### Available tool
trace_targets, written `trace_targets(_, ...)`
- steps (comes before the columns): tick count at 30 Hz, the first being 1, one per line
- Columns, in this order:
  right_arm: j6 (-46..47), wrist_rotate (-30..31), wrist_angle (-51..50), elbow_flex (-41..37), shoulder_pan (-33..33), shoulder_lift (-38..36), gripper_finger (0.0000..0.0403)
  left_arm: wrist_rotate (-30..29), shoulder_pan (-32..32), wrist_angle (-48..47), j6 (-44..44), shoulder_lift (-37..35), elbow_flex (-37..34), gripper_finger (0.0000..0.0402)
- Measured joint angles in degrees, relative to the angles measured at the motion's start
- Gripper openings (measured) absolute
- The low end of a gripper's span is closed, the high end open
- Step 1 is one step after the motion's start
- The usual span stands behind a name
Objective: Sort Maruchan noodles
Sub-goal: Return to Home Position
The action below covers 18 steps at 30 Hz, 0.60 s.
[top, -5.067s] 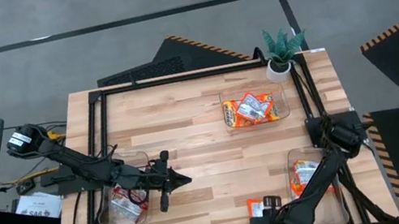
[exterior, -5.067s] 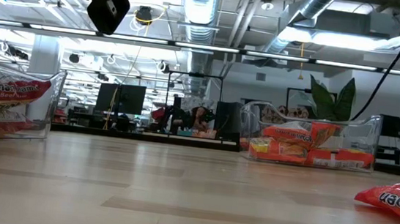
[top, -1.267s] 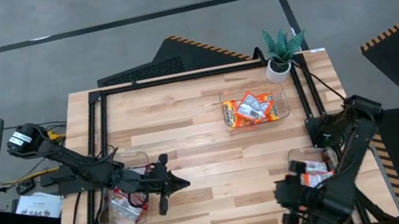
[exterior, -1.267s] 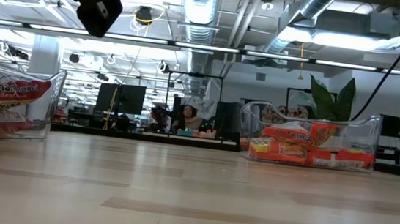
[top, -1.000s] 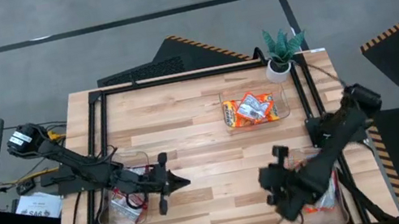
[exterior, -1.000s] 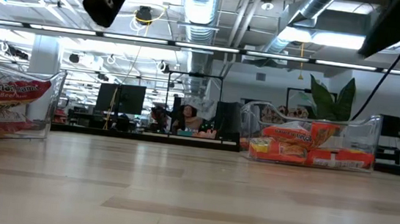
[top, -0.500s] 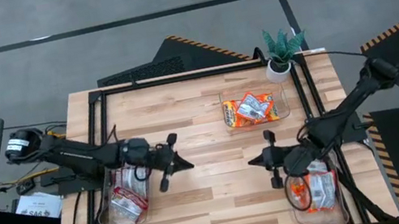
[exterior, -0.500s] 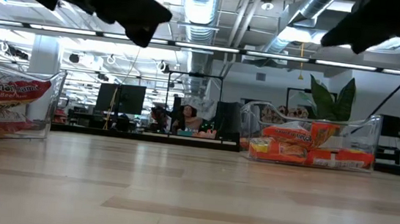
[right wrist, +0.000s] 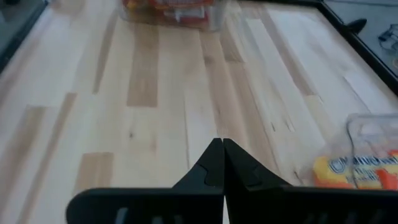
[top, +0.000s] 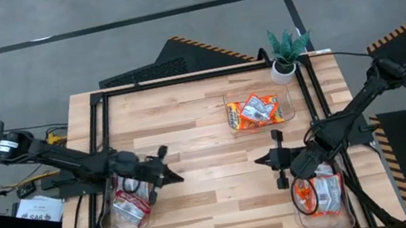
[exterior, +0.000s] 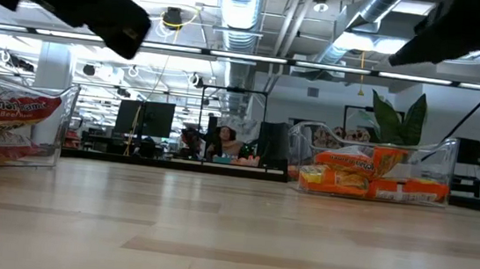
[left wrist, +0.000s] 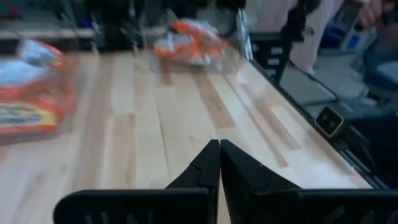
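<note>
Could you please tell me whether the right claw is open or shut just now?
Shut. In the right wrist view the right claw has its fingers pressed together at the tips, nothing between them.

— Where do your arms lie?
— My left arm (top: 60, 156) stretches long and low from its base toward the middle; my right arm (top: 349, 112) slants in from the far side, wrist bent level; the two face each other, well apart.
— And the claws?
— My left gripper (top: 178, 177) has its fingers pressed together, tips touching, nothing between them; my right gripper (top: 259, 161) is likewise closed to a point; each points inward at the other; seen from low down, both arms hang high, only their dark undersides showing in the upper corners.
</note>
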Motion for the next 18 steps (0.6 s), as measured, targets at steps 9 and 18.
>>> trace_targets(9, 3.9, -0.3, -1.3, 0.0, 0.9, -0.5, 0.0013, -1.1, 1.0, 9.8, -0.2, -19.1, -15.4, 0.0000)
trace_targets(18, 7.0, -2.2, -3.5, 0.0, 1.3, -1.7, 0.0013, 3.4, 2.4, 7.2, 0.5, -30.1, -19.9, 0.0000)
